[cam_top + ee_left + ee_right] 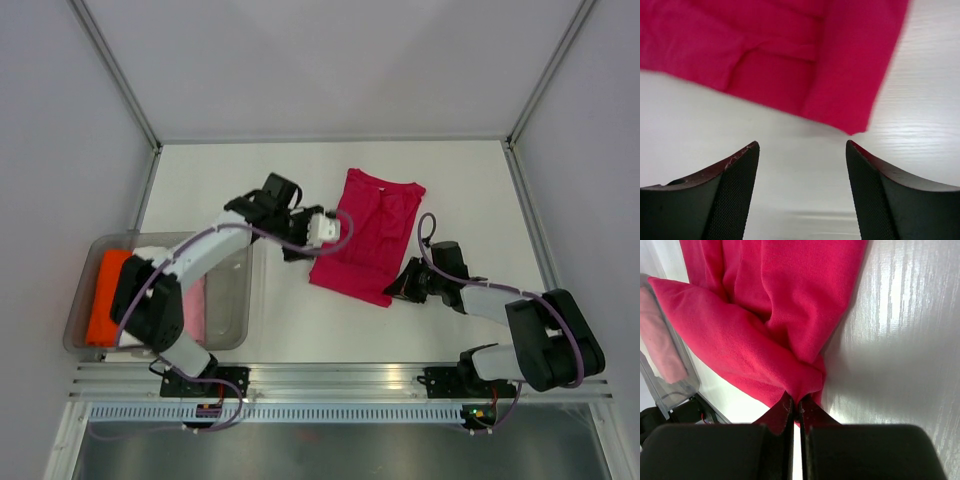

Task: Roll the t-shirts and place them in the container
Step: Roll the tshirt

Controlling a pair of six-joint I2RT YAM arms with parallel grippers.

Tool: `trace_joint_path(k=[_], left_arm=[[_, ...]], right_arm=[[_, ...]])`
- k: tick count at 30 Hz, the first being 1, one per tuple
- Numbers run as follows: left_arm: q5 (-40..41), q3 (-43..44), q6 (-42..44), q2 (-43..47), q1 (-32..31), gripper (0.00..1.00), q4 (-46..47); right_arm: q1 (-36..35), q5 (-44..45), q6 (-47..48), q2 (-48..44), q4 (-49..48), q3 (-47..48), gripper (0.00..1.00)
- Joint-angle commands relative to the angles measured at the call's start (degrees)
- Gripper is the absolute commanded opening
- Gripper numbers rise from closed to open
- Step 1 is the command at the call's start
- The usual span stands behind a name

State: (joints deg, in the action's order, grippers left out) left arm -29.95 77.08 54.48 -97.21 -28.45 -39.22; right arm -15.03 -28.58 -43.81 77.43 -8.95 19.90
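right gripper (795,407) pinches the five o'clock corner of the magenta t-shirt (368,232), likely to start rolling; left gripper (802,150) gapes empty at nine o'clock

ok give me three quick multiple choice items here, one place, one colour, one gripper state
1. Where is the clear plastic tub? A beside the left arm; B at the far wall; C under the right arm.
2. The folded cloth at the tub's left end is: A green; B orange; C black.
3. The right gripper is: A wide open; B shut on the deep magenta cloth t-shirt; C shut on the tub.
1 A, top view shows it there; 2 B, plainly orange; 3 B, wrist view shows jaws pinching the shirt's corner.
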Motion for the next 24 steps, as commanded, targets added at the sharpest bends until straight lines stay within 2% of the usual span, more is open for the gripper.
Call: trace_joint_path(k=[1,3,7,14,19,22,23,24], left_arm=[[0.16,-14.82,19.51,10.18,-6.25,0.76,9.05],[2.17,-22.19,22.42,12.82,-8.46,0.78,12.66],[5.43,-28.03,22.78,14.51,-12.59,0.81,20.84],[12.54,-27.77,18.4,7.05,-13.3,0.78,26.64],[11.67,-27.68,17.86,4.05,-13.48,0.75,26.92],[12.81,-27.68,16.54,2.11,-13.56,0.68,27.18],[12.9,-27.6,16.36,2.02,-13.56,0.6,27.36],[12.9,-27.68,16.27,2.11,-13.56,0.57,27.27]], right_arm=[[0.35,1.68,1.62,-1.66,3.32,1.98,0.04],[0.35,1.77,1.62,-2.8,3.85,1.72,0.04],[0.35,2.74,3.03,-4.91,5.17,1.28,0.04],[0.35,2.39,3.03,-4.31,2.36,-0.12,0.04],[0.35,2.12,2.94,-1.85,0.25,-0.48,0.04],[0.35,2.21,4.08,-2.02,0.95,0.4,0.13],[0.35,2.73,5.13,-2.45,4.26,1.88,0.24],[0.26,4.22,7.05,-4.02,6.55,3.03,0.28]])
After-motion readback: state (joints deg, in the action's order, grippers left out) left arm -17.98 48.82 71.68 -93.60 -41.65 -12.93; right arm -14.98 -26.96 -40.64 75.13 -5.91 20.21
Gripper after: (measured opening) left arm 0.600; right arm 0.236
